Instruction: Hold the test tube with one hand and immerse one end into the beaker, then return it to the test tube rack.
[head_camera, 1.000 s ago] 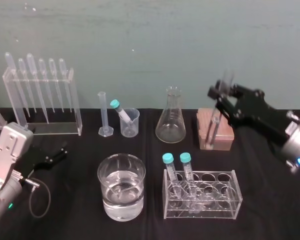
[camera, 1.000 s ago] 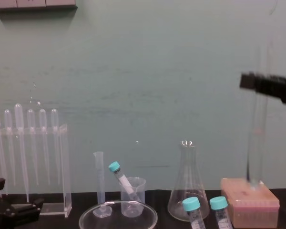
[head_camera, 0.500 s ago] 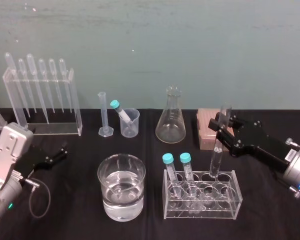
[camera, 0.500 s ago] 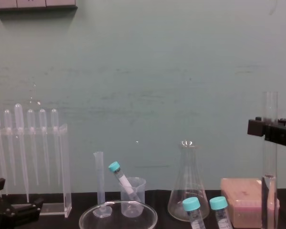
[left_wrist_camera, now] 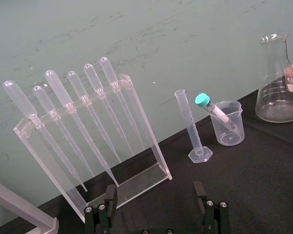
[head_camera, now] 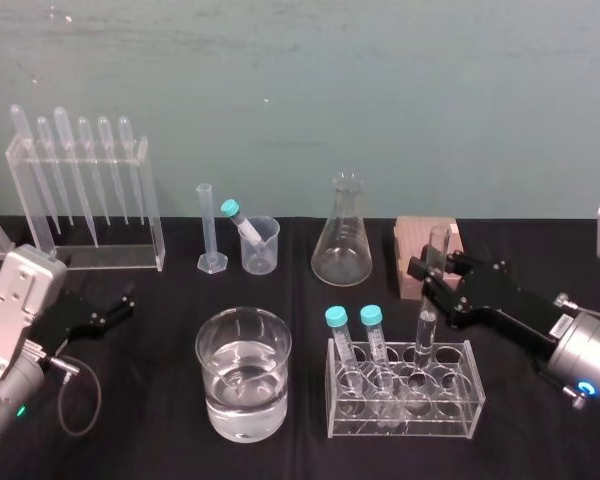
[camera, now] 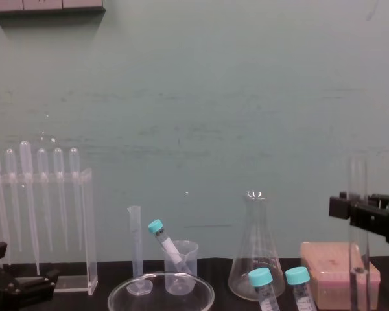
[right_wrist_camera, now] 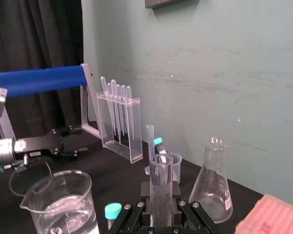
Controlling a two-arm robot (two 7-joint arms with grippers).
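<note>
Glass test tube (head_camera: 439, 243) is clenched upright in right claw (head_camera: 431, 282); dip done, lowering back into rack underway; left claw (head_camera: 118, 308) parked, released.

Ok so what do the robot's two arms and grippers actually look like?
The left arm ends in a boxy silver-grey housing with a small green light and a thin grey cable loop. The left gripper is black with slim fingers. The right arm is a rounded silver cylinder with a blue ring light, carrying a black, angular right gripper.
</note>
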